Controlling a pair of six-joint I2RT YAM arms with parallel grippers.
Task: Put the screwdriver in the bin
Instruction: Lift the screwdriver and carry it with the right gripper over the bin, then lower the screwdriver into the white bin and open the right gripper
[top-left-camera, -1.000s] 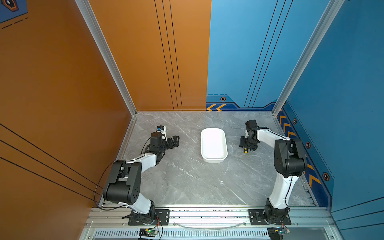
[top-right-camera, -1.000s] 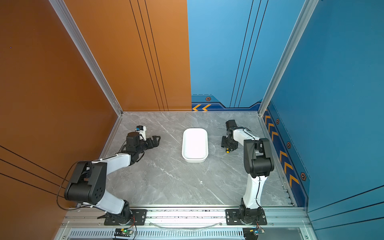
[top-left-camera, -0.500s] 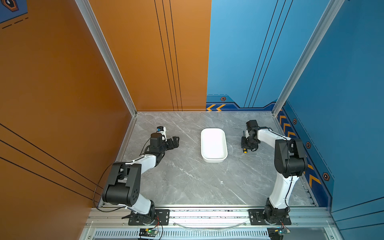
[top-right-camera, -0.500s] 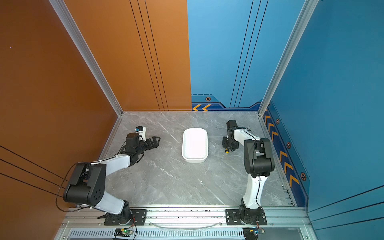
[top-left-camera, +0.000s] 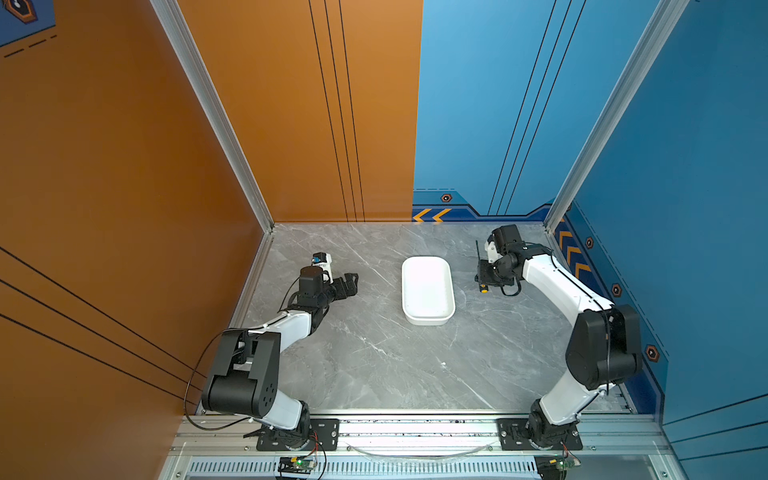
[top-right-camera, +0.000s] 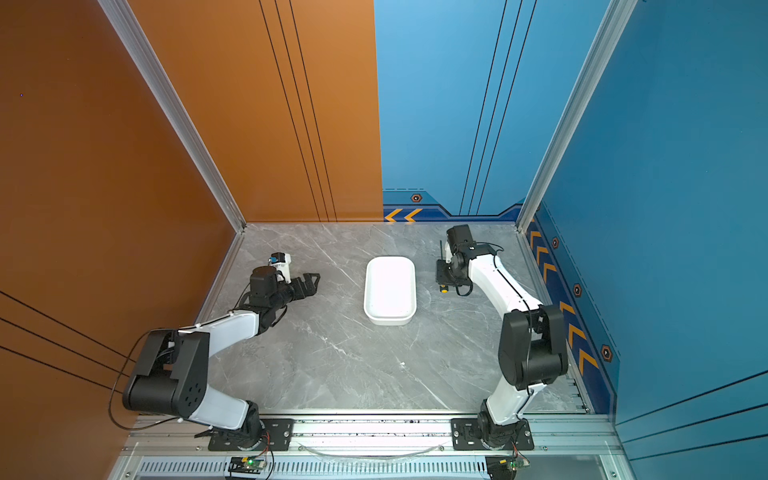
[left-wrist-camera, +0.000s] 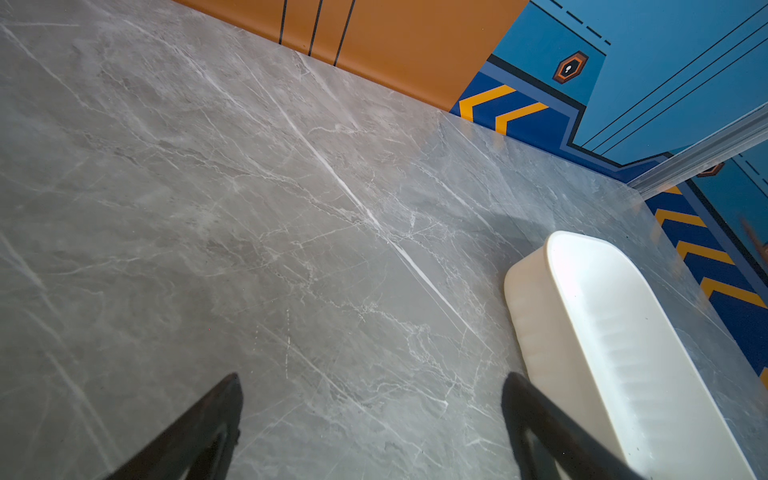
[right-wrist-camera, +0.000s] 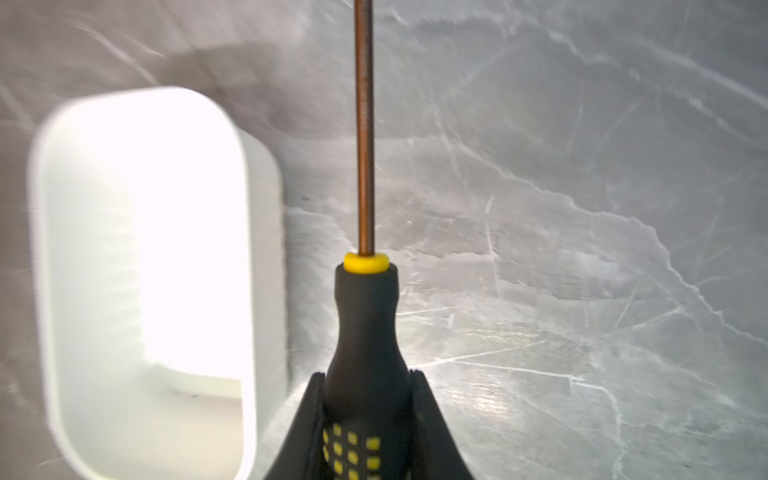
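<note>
Right wrist: gripping screwdriver (right-wrist-camera: 365, 332) handle in right claw (right-wrist-camera: 368, 376), with bin (right-wrist-camera: 266, 249) just beside claw. Next: lift, shift over bin, release.

Stock showing at present: screwdriver (right-wrist-camera: 365, 332), one piece. Bin (top-left-camera: 428, 291), one piece, white. Robot arms are numbering two: left arm (top-left-camera: 291, 324) and right arm (top-left-camera: 557, 282). Grippers are numbering two, one per arm: left gripper (top-left-camera: 352, 282) and right gripper (top-left-camera: 483, 276). Table (top-left-camera: 374, 365), one, grey marbled, is bearing everything.
</note>
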